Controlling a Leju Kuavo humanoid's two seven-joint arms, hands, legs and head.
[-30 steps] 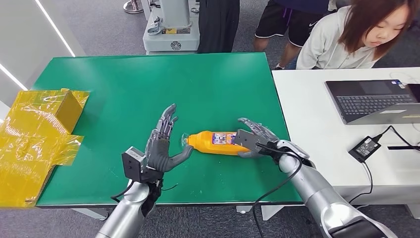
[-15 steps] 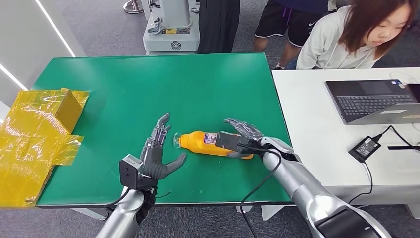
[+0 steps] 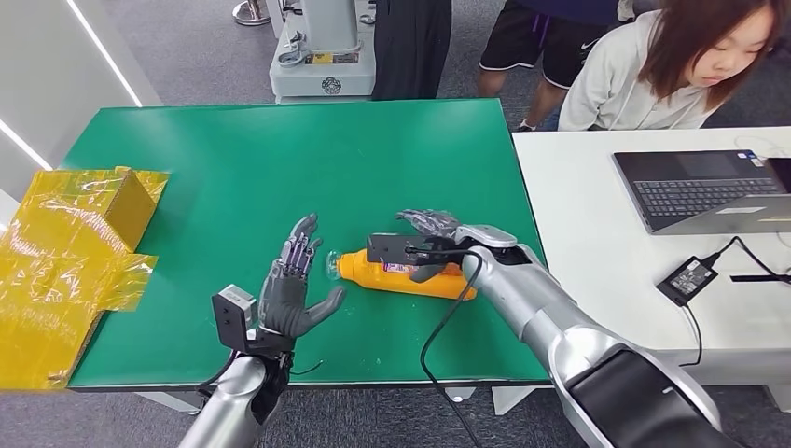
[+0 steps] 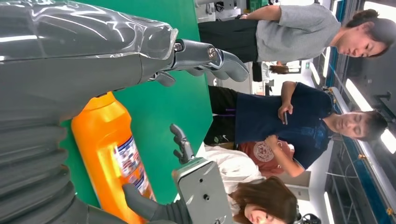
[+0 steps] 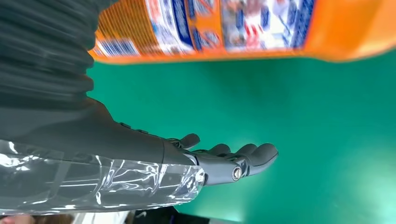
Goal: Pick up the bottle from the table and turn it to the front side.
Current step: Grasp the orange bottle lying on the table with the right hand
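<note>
An orange bottle (image 3: 403, 276) with a printed label lies on its side on the green table (image 3: 280, 159), its clear cap (image 3: 333, 266) pointing left. My right hand (image 3: 424, 239) lies over the bottle's middle with fingers stretched across the far side and thumb on the near side, not closed around it. In the right wrist view the bottle (image 5: 210, 28) runs beside my right hand (image 5: 140, 154), whose fingers are straight. My left hand (image 3: 294, 287) stands open, palm toward the cap, a little apart from it. The left wrist view shows the bottle (image 4: 112, 158) past my left hand (image 4: 93, 60).
A yellow-wrapped box (image 3: 84, 224) sits at the table's left edge. To the right is a white table (image 3: 597, 233) with a laptop (image 3: 700, 191) and a power adapter (image 3: 686, 275). A person (image 3: 672, 65) sits behind it; others stand at the back.
My right hand slid left along the bottle from its base to its middle, and the bottle shifted slightly left. My left hand drew back a little toward the front edge.
</note>
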